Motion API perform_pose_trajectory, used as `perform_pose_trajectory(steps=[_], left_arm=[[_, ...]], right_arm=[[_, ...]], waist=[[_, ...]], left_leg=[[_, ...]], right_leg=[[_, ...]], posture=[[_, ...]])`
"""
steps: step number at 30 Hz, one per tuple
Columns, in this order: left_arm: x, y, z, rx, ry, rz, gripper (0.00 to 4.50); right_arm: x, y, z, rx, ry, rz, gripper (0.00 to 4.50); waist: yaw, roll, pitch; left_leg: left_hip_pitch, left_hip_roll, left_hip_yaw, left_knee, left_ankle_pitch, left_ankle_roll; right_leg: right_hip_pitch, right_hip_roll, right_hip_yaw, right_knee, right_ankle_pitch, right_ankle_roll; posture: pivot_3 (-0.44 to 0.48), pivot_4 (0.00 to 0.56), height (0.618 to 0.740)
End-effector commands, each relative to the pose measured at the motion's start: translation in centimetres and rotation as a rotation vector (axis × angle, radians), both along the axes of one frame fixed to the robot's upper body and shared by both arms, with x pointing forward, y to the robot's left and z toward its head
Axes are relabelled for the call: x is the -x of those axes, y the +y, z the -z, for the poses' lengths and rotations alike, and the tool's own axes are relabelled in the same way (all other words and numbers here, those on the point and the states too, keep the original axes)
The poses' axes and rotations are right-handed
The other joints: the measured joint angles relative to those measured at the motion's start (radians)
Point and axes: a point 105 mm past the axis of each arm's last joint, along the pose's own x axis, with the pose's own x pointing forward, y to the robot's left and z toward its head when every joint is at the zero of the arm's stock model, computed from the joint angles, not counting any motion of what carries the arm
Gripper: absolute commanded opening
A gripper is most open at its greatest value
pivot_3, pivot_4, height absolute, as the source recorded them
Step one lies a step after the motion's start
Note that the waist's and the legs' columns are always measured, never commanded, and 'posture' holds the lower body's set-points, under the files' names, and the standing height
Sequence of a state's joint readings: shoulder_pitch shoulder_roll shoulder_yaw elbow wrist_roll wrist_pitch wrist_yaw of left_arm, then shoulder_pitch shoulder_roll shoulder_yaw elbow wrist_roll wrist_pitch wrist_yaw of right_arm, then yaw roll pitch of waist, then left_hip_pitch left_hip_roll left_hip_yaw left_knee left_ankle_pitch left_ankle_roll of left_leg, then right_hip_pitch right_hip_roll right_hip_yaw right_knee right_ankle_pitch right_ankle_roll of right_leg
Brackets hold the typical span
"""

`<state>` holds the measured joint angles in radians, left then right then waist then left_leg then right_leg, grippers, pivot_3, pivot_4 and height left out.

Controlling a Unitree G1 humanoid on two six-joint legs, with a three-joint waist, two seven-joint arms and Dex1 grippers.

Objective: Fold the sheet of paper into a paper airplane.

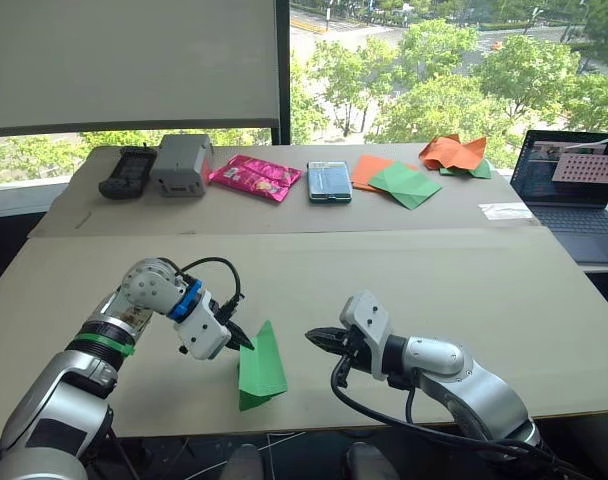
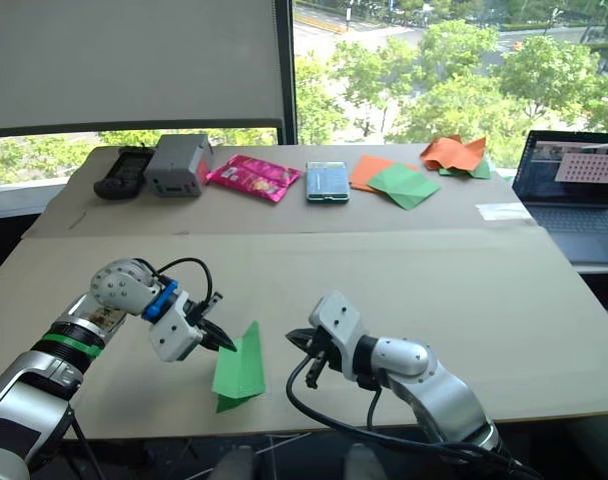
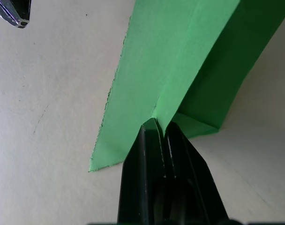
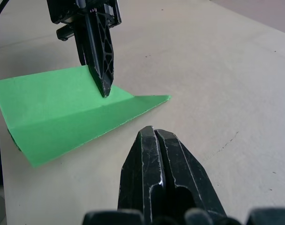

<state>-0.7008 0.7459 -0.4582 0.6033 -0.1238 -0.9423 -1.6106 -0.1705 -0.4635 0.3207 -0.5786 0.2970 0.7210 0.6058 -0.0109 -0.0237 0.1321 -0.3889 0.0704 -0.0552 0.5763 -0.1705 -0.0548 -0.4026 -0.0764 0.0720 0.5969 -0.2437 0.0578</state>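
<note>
While the left gripper (image 1: 246, 343) pinches a raised fold of the paper airplane (image 1: 260, 367) between its closed fingers (image 3: 152, 154), the green wedge stands partly lifted off the worktop (image 1: 404, 280) near the near edge, its pointed end toward the far side and its lower flap resting on the surface. Just to its right, apart from the paper, the right gripper (image 1: 312, 337) hovers with its two black fingers (image 4: 156, 164) pressed together and nothing between them, pointing left at the airplane. Along the far side lie a black remote (image 1: 128, 171), a grey box (image 1: 181, 163), a pink packet (image 1: 254, 177), a small blue-green box, orange and green sheets (image 1: 399, 181), and an open laptop (image 1: 574, 190) at far right.
</note>
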Motion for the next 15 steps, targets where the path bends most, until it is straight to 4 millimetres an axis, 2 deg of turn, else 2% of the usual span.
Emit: perform_pose_trajectory(steps=[1, 5, 9, 12, 15], left_arm=[[-0.3, 0.2, -0.6, 0.0, -0.02, -0.005, 0.04], [-1.0, 0.5, -1.1, 0.054, -0.006, -0.136, 0.04], [-2.2, 0.8, -2.0, 0.187, 0.072, -0.477, 0.04], [-1.2, 0.6, -2.4, 0.258, 0.225, -0.722, 0.04], [-0.7, 0.8, -2.4, 0.238, 0.261, -0.829, 0.04]], right_arm=[[0.0, 0.1, -1.2, -0.022, -0.049, -0.004, 0.0], [-0.1, 0.0, -1.3, -0.017, -0.055, 0.002, 0.0], [-1.2, -0.8, -2.3, -0.033, -0.096, 0.066, 0.0], [-2.8, -1.9, -3.6, -0.044, -0.154, 0.146, 0.0], [-3.1, -2.2, -3.9, -0.044, -0.165, 0.163, 0.0]], waist=[[-0.001, 0.0, 0.0], [-0.002, 0.0, 0.0], [-0.006, 0.0, 0.0], [-0.009, -0.001, 0.001], [-0.007, -0.001, 0.001]], left_leg=[[0.0, 0.0, 0.0, 0.0, 0.0, 0.0], [0.0, 0.0, 0.0, 0.0, 0.001, 0.001], [0.001, 0.0, 0.0, 0.0, 0.001, 0.001], [0.003, 0.0, 0.0, 0.0, 0.001, 0.001], [0.006, 0.0, -0.001, -0.001, 0.001, 0.001]], right_leg=[[0.0, 0.0, 0.0, 0.0, 0.0, 0.0], [0.0, 0.0, 0.0, 0.002, 0.0, 0.0], [0.0, 0.0, 0.0, 0.006, 0.0, 0.0], [0.0, 0.0, 0.0, 0.012, 0.0, 0.0], [-0.001, 0.0, 0.0, 0.013, 0.0, 0.0]], posture=[[0.0, 0.15, 0.718], [0.0, 0.15, 0.718], [0.0, 0.15, 0.718], [0.0, 0.15, 0.718], [0.0, 0.15, 0.718]])
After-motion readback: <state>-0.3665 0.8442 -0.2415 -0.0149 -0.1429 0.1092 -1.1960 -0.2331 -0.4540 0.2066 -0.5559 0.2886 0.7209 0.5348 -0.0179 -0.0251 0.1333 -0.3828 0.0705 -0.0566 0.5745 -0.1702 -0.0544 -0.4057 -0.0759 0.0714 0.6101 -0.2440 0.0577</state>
